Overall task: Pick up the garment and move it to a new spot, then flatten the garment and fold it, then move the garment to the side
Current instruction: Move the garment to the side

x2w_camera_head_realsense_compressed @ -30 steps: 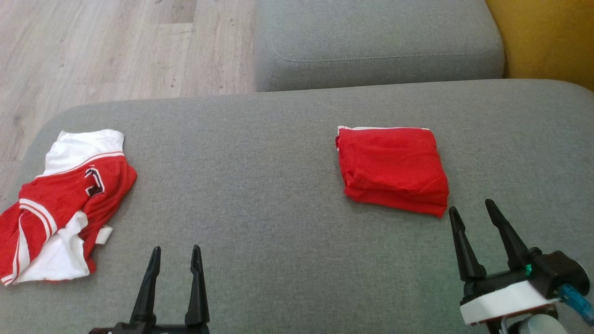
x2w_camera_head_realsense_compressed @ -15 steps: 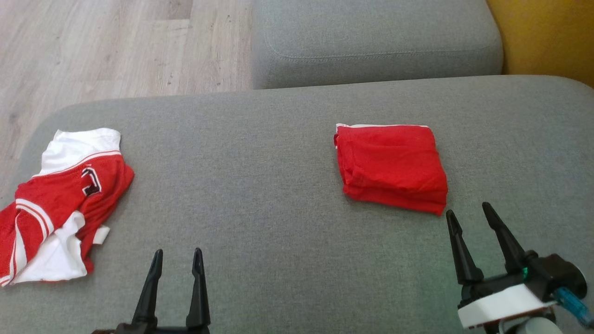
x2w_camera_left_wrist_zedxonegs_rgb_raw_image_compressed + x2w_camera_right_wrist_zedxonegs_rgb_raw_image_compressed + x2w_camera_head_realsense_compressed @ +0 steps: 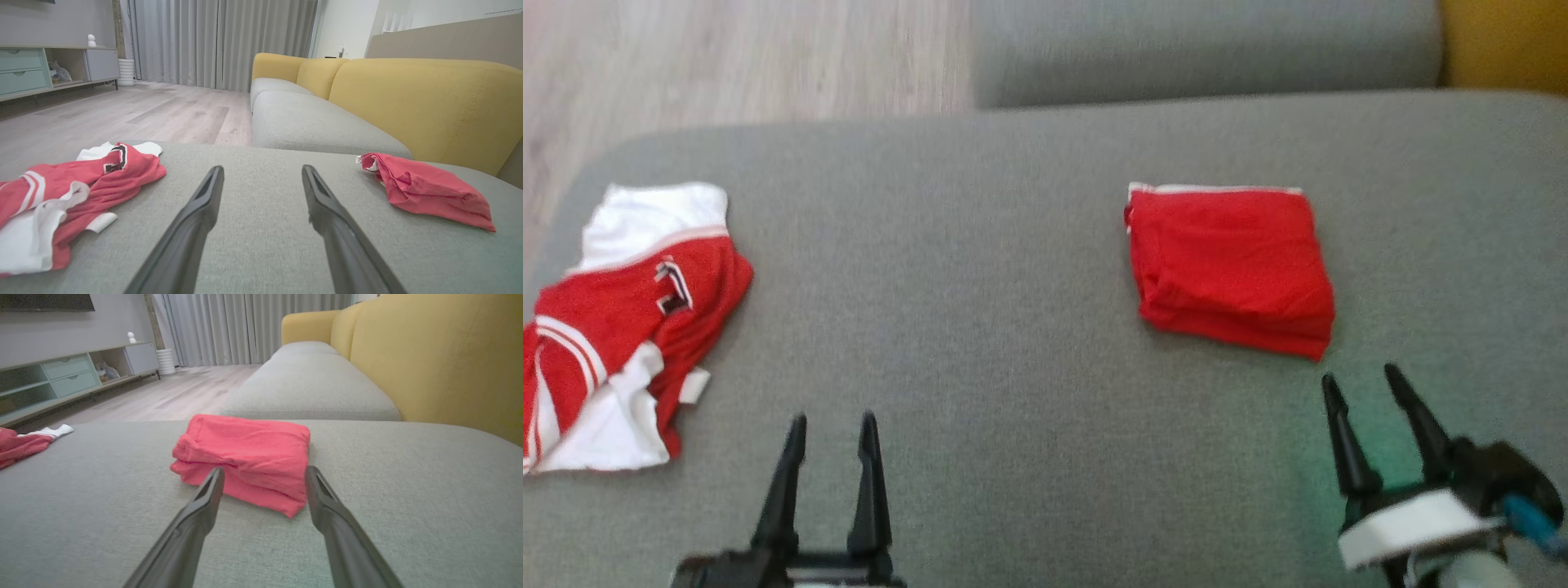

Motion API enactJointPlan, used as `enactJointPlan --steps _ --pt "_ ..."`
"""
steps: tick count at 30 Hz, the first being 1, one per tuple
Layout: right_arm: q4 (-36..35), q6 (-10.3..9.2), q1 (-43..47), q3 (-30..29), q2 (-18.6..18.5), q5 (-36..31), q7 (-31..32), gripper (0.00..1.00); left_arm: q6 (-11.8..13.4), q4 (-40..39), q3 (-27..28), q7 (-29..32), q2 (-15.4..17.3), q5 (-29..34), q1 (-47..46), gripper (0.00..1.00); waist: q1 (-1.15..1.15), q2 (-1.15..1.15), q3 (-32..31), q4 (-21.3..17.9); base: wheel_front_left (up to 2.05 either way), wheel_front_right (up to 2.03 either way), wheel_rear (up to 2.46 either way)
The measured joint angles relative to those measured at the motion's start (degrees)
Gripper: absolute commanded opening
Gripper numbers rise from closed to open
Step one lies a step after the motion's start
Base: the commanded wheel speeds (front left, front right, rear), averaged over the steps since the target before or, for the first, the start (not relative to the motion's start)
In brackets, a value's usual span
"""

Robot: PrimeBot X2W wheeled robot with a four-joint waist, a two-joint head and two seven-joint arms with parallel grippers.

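A crumpled red and white jersey [image 3: 621,318] lies at the left end of the grey sofa seat [image 3: 980,286], also in the left wrist view [image 3: 69,192]. A folded red garment [image 3: 1233,265] rests flat toward the right, seen close in the right wrist view [image 3: 245,453]. My left gripper [image 3: 833,420] stands open above the seat's near edge, right of the jersey and apart from it. My right gripper [image 3: 1364,380] is open just short of the folded garment's near corner, holding nothing.
A second grey seat cushion [image 3: 1201,41] lies beyond, with the yellow backrest [image 3: 429,102] along the right. Wood floor [image 3: 727,65] lies past the seat's left and far edge. A TV cabinet [image 3: 61,379] stands across the room.
The head camera has tilted, so the whole picture has shifted up and blurred. Both grippers stay open and have barely moved relative to the garments.
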Motion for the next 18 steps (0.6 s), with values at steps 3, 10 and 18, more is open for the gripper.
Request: enactJointPlan --steps 3,10,18 --pt "4.9 0.0 -4.13 -1.68 0.34 0.03 0.01 1.0 -0.24 -0.96 0.01 -0.01 -0.01 0.25 -2.65 1.0 0.0 0.0 2.72 0.33 0.0 0.0 0.0" --pt "15.18 0.0 -19.86 -4.26 0.21 3.04 4.37 1.0 -0.52 -2.14 -1.13 -0.01 -0.08 2.37 -7.96 1.0 0.01 0.0 8.97 1.53 0.0 0.0 0.0" --pt "27.6 0.0 -33.89 1.0 -4.65 10.28 18.27 0.67 -0.93 -1.63 -3.43 -0.01 -0.13 2.63 -12.37 1.0 0.01 0.0 14.08 3.32 0.0 0.0 0.0"
